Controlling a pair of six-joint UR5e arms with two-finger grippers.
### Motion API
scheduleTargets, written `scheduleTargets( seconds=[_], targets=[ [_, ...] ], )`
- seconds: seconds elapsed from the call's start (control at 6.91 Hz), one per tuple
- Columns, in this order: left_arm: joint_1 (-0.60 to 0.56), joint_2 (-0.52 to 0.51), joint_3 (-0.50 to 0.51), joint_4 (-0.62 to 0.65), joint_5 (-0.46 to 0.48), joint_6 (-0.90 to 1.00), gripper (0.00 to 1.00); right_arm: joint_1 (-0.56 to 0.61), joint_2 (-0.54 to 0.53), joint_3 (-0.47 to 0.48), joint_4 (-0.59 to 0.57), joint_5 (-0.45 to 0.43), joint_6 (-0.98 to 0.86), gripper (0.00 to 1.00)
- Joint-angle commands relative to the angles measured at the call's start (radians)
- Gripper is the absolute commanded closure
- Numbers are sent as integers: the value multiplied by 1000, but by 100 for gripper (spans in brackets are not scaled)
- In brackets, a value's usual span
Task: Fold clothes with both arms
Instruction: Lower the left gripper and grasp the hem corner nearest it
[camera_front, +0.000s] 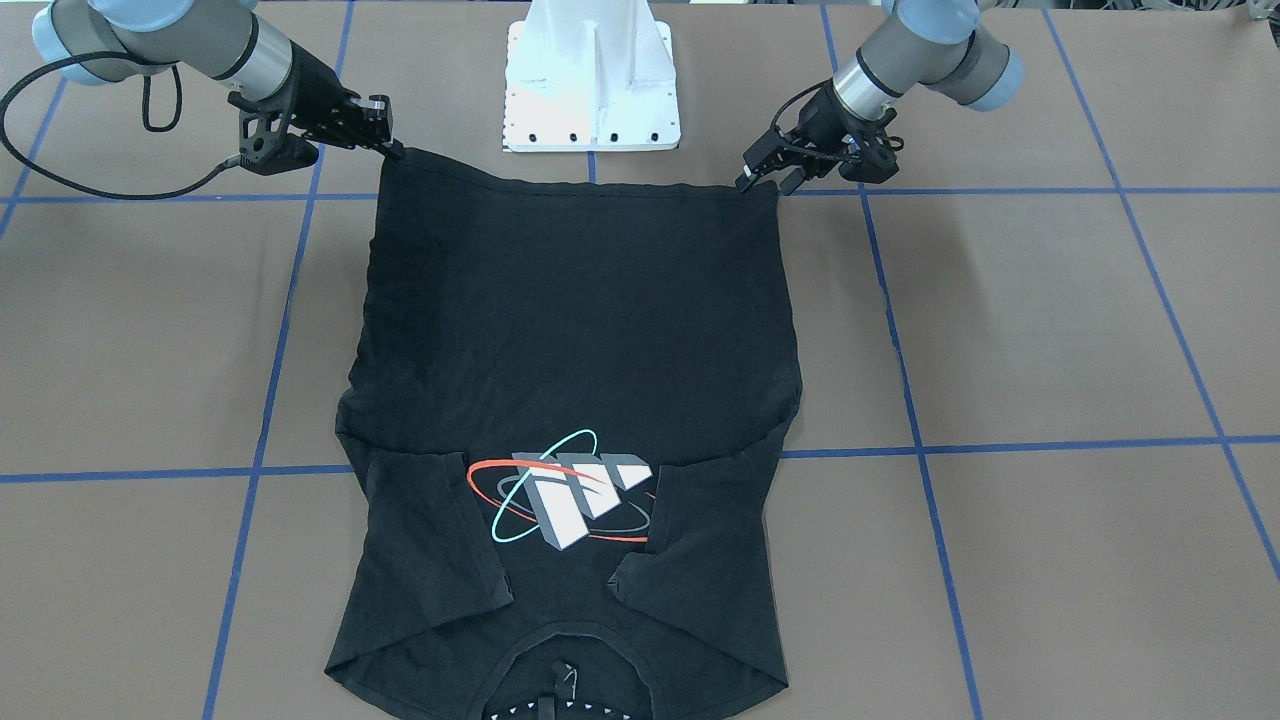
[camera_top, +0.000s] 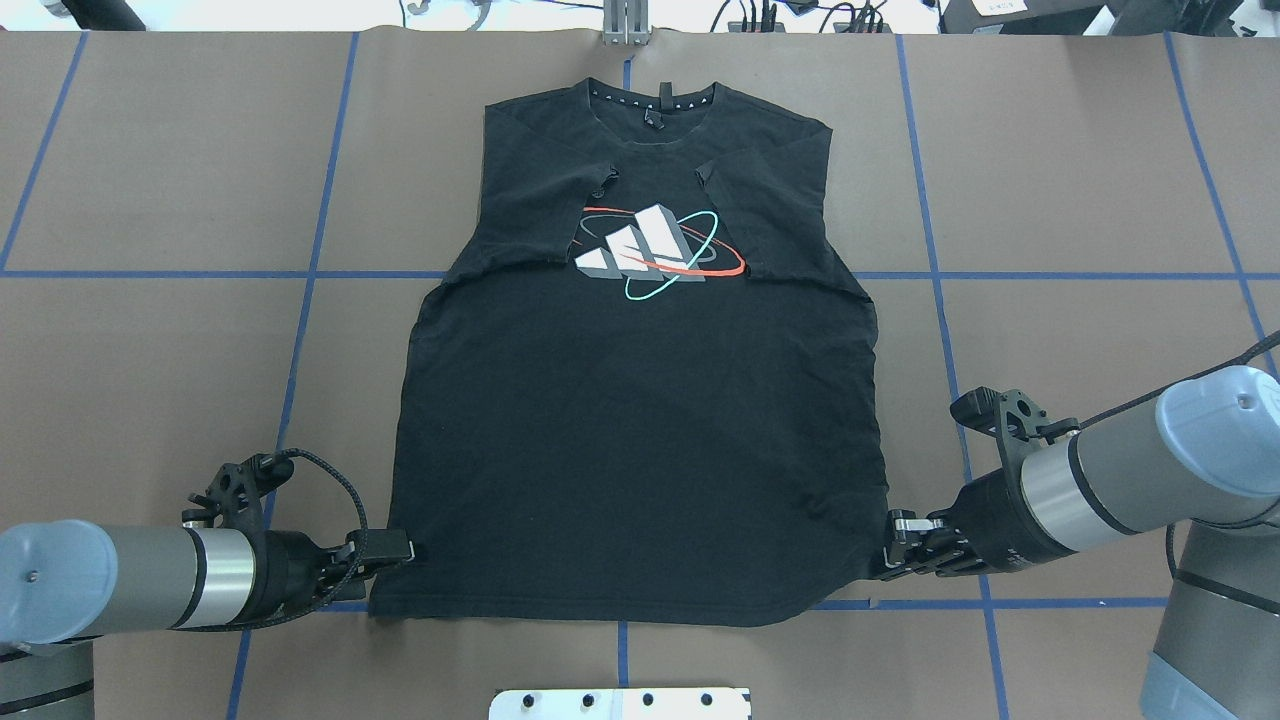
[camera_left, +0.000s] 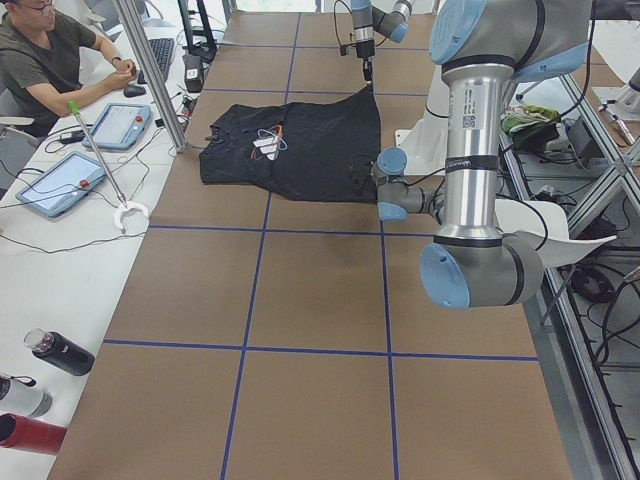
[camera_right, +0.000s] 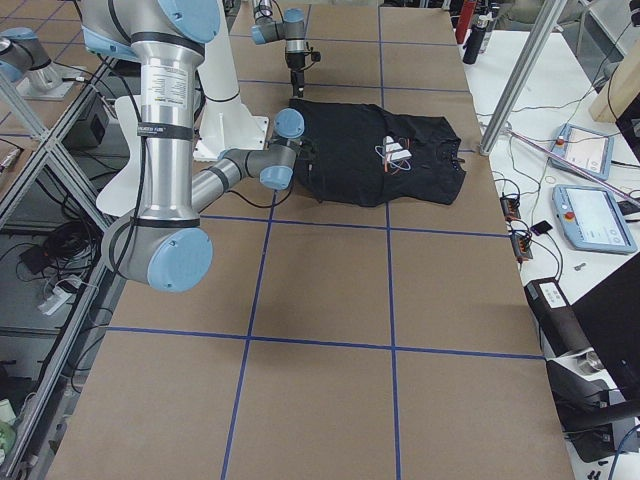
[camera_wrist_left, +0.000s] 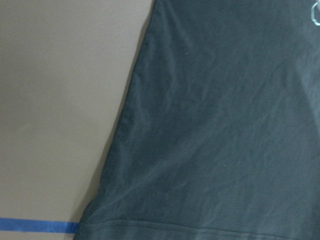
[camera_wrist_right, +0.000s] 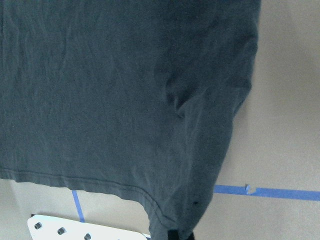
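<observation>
The black T-shirt (camera_top: 640, 440) lies flat and logo up in the middle of the table, sleeves folded in over the chest, collar at the far edge. My right gripper (camera_front: 396, 150) is shut on the hem corner on its side, and that corner is drawn up a little toward it (camera_wrist_right: 175, 232). My left gripper (camera_front: 766, 184) sits at the other hem corner, which lies flat. Its two fingertips stand apart there, so it looks open. The left wrist view shows flat cloth (camera_wrist_left: 215, 130) beside bare table and no fingers.
The white pedestal base (camera_front: 592, 90) stands just behind the hem, between the arms. Blue tape lines (camera_top: 300, 300) grid the brown table. A person (camera_left: 50, 60) sits at a side desk with tablets (camera_left: 60, 180); bottles (camera_left: 55, 352) lie near it.
</observation>
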Motion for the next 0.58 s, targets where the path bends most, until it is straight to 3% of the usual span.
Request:
scheduleTargets(
  seconds=[0.0, 0.43],
  targets=[
    [7, 5, 5, 7, 10, 0, 1, 29, -1, 0, -1, 35, 0, 100],
    [24, -4, 5, 40, 12, 0, 2, 43, 1, 0, -1, 49, 0, 100]
  ],
)
